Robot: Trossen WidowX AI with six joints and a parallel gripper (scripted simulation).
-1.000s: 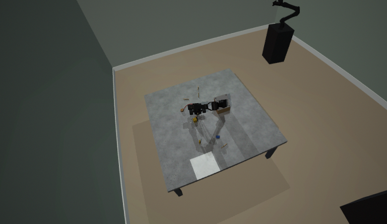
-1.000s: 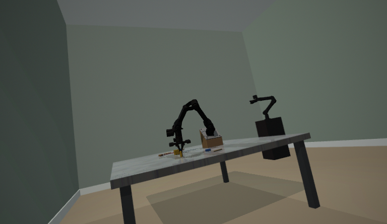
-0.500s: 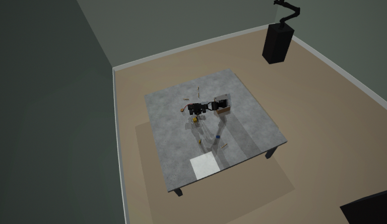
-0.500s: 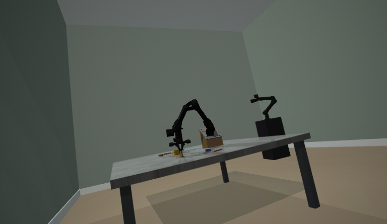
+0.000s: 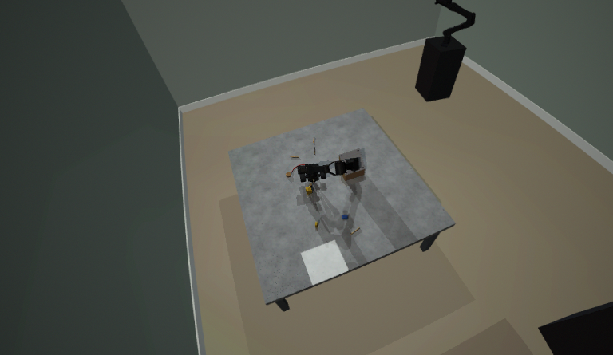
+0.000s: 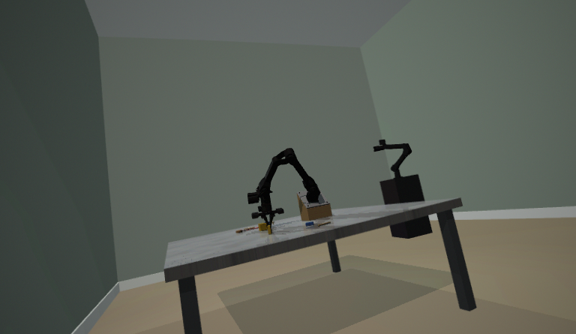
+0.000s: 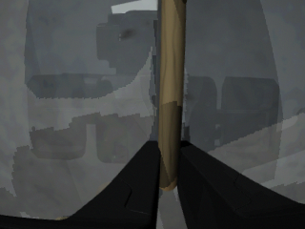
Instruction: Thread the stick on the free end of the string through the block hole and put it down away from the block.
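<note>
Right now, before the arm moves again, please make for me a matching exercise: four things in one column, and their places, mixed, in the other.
1. round button
2. wooden stick
3. small blue object
4. black pedestal

A. on the table, right of both yellow pieces in the top view
B. on the floor
C. at one end of the red string
D. between the gripper's fingers

1-C, 2-D, 3-A, 4-B

The matte black arm (image 5: 332, 168) (image 6: 289, 154) has blocky, rounded joints.
</note>
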